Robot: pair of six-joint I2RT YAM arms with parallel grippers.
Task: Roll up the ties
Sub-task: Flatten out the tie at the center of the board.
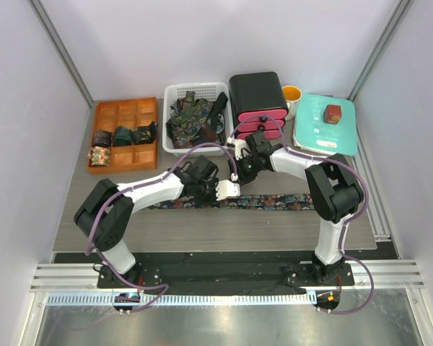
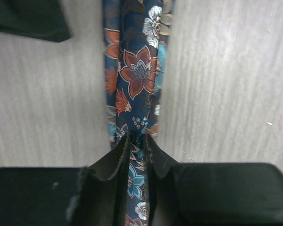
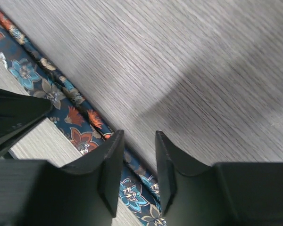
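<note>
One tie (image 1: 274, 201), dark blue with orange and teal flowers, lies stretched flat across the table in front of both arms. My left gripper (image 1: 229, 192) is down on its middle. In the left wrist view the jaws (image 2: 137, 139) stand almost together, with a narrow band of the tie (image 2: 139, 70) showing between them. My right gripper (image 1: 243, 171) hovers just behind the left one. Its jaws (image 3: 138, 136) are apart and hold nothing, and the tie (image 3: 80, 125) runs diagonally beneath them. Several rolled ties (image 1: 123, 135) sit in a compartment tray.
The orange wooden compartment tray (image 1: 126, 108) is at the back left. A white basket (image 1: 195, 88) of loose ties stands beside it. Behind the right gripper are a black and pink drawer box (image 1: 257, 101), a yellow cup (image 1: 292, 94) and a teal lid (image 1: 321, 133) bearing a small red-brown box (image 1: 333, 113).
</note>
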